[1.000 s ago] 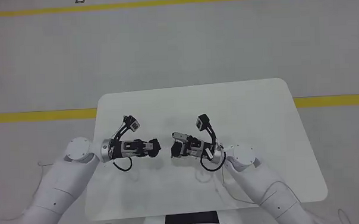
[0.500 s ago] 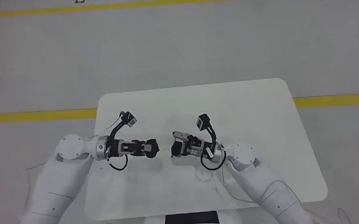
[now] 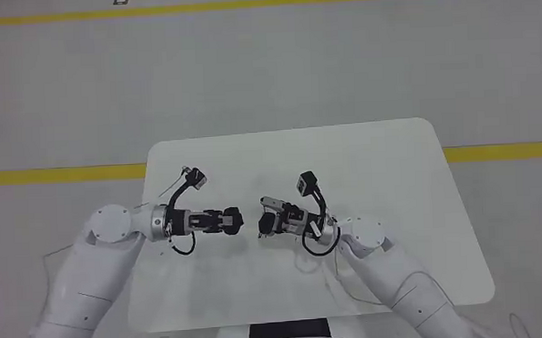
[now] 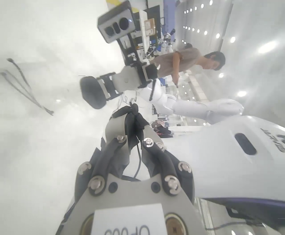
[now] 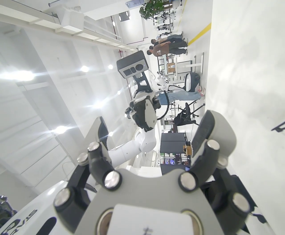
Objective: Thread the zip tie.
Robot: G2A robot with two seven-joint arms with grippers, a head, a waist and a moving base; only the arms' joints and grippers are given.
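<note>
Black zip ties (image 4: pixel 35 101) lying on white surface (image 3: pixel 388 165), left tool (image 4: pixel 131 111) above it pinched together, right tool (image 5: pixel 154 118) spread apart.

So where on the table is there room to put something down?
The table is bare between the right arm and its right edge, and along the far edge beyond both grippers. It is crowded in the middle, where the left gripper and right gripper nearly meet. Thin zip ties lie somewhere on it too.
</note>
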